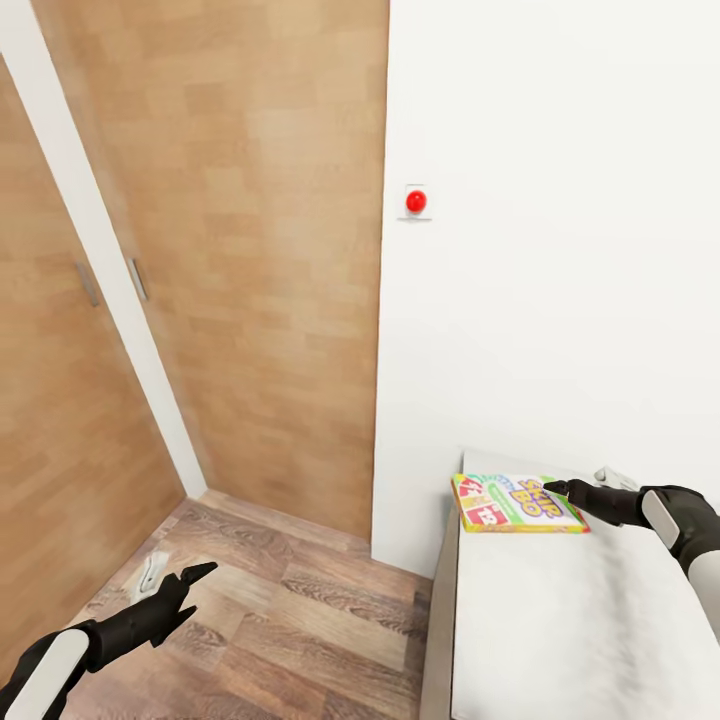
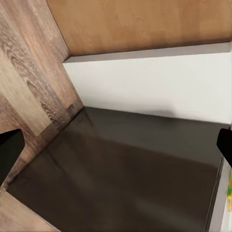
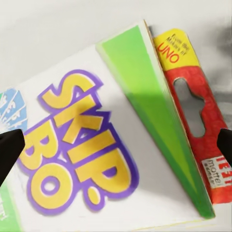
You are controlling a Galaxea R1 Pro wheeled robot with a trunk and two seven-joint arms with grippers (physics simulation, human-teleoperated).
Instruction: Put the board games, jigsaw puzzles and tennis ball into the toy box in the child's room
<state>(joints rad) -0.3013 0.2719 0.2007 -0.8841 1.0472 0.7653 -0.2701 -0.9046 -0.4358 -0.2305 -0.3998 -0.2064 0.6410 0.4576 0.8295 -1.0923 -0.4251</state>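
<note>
One board game, the white, red and green SKIP-BO box (image 1: 515, 503), lies flat near the head end of the bed (image 1: 560, 630), close to the wall. My right gripper (image 1: 556, 488) hovers just over the box's far edge and is open. In the right wrist view the box (image 3: 96, 154) spans the space between the two black fingertips (image 3: 9, 154), which stand wide apart and touch nothing. My left gripper (image 1: 195, 578) hangs open above the wood floor, holding nothing. The table, the toy box, the jigsaw puzzles and the tennis ball are out of view.
Tall wooden wardrobe doors (image 1: 250, 250) fill the left and centre. A white wall with a red round button (image 1: 416, 202) rises behind the bed. The grey bed frame (image 1: 440, 640) borders the plank floor (image 1: 300, 620). A small white object (image 1: 150, 575) lies on the floor.
</note>
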